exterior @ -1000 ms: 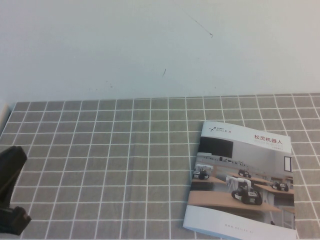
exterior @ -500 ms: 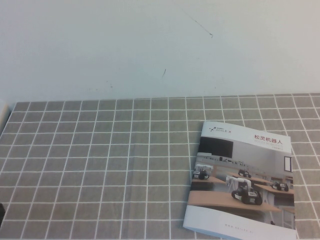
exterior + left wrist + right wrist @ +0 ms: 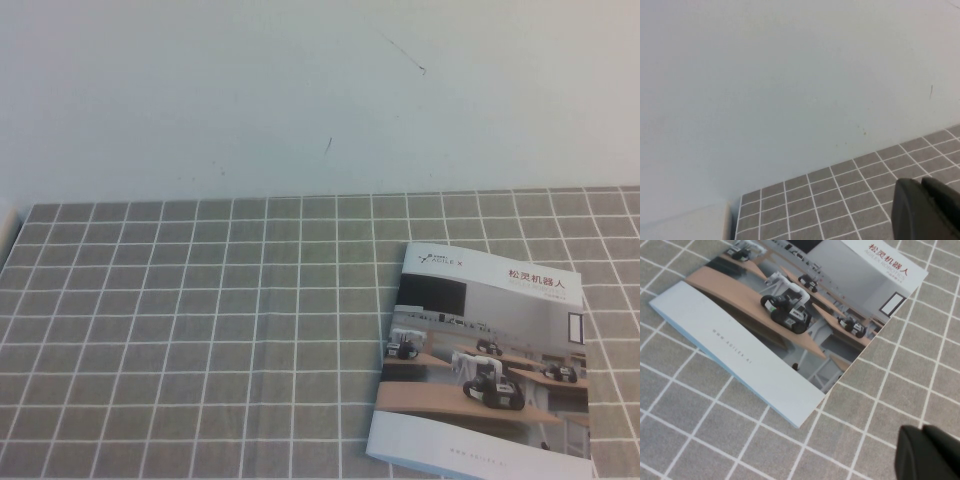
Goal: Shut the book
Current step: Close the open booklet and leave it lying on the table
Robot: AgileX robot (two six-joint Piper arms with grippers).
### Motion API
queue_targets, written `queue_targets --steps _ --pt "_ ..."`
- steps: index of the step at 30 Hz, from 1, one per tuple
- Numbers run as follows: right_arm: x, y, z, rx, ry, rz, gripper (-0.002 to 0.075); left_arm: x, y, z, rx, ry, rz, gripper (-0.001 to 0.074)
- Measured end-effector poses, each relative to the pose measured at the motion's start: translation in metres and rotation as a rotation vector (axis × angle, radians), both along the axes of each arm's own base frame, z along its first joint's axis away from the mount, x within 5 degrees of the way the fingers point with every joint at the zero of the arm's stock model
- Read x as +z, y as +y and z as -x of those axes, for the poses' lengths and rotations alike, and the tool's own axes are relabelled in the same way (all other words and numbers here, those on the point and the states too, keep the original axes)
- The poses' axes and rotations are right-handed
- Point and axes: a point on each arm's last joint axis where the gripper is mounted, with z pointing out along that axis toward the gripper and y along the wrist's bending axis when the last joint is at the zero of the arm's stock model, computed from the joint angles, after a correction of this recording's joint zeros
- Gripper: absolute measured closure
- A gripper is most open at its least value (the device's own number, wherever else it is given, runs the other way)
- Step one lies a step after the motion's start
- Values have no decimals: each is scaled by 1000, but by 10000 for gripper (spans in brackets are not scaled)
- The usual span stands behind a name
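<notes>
Right gripper (image 3: 930,452): only a dark bit of it shows in its own wrist cam. It hangs over the tabletop (image 3: 200,320) near the book's (image 3: 790,315) corner, not touching it. Can't tell if it's clenched or released.

Left gripper (image 3: 925,210): same deal, just a dark lump over the grid cloth by the wall (image 3: 790,75), well apart from the book. State's a no-call too. Neither arm shows in the high view.

The book lies flat on the right side of the tabletop, cover up, near the front edge. Tbh it looks shut already.

Handling, imo: it's a thin glossy booklet, so light, floppy and prob slick on top. It won't take a pinch from above since it's flush w/ the cloth. If you need to touch it, go for a free edge or corner away from the spine. Press or slide rather than grab, and go easy so the cover doesn't crease. The cloth may bunch up if you drag.
</notes>
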Motion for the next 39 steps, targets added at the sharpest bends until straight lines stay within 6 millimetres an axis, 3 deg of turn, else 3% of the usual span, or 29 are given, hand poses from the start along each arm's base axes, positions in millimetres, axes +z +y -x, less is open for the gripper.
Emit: queue_targets --steps 6,11,15,19,21,39 --pt "0 0 0 0 0 0 729 0 0 0 3 -4 -38 737" --pt "0 0 0 0 0 0 729 -2 -3 0 -21 -9 -234 737" --pt "0 0 0 0 0 0 729 -11 -6 1 -69 100 -124 737" --pt "0 0 0 0 0 0 729 -30 -6 4 -57 359 172 737" --pt "0 0 0 0 0 0 729 -31 -4 4 -23 385 245 737" --pt "0 0 0 0 0 0 729 -31 1 4 34 375 208 737"
